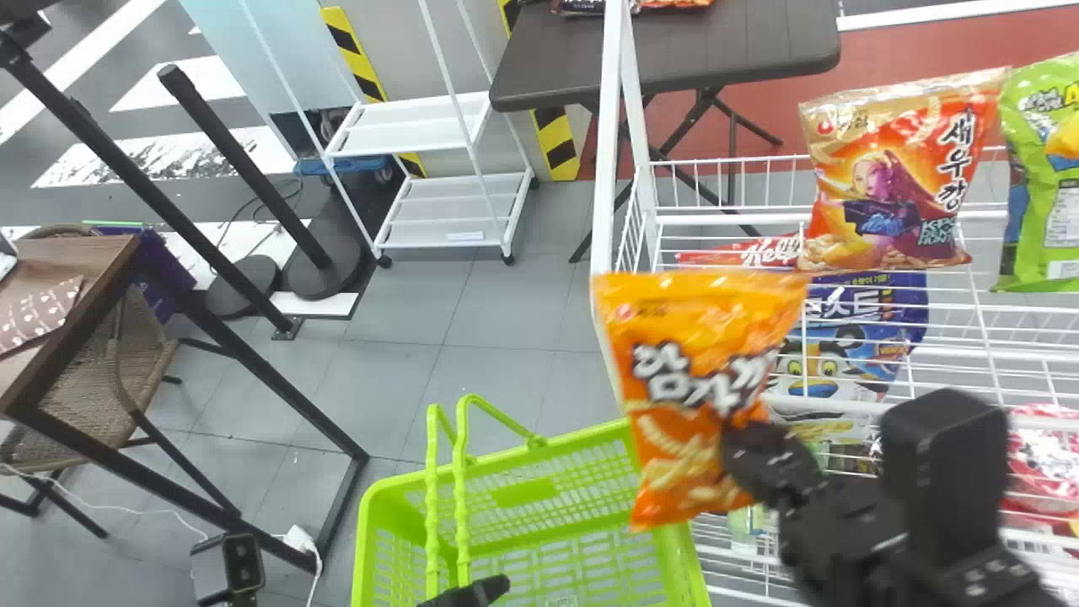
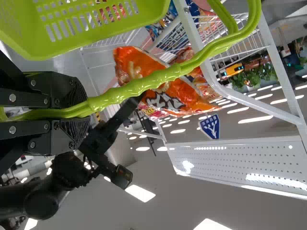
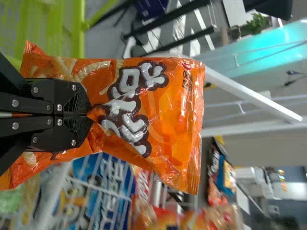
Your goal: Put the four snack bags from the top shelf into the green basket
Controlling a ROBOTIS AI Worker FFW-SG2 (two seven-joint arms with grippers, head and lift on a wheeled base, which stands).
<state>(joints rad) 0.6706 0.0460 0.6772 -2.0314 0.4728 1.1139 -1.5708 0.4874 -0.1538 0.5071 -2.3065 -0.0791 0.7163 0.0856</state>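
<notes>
Right tool pinching orange bag, long axis near-upright, left tool pinching basket handle

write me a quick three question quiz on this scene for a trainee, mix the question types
1. True or false: the right tool holds an orange snack bag.
2. The left tool grips: a) a shelf post, b) the basket handles, c) a blue pouch.
3. Fill in: in the head view, the bag just right of the red snack bag is mainly ____.

Key: 1 true; 2 b; 3 green
</notes>
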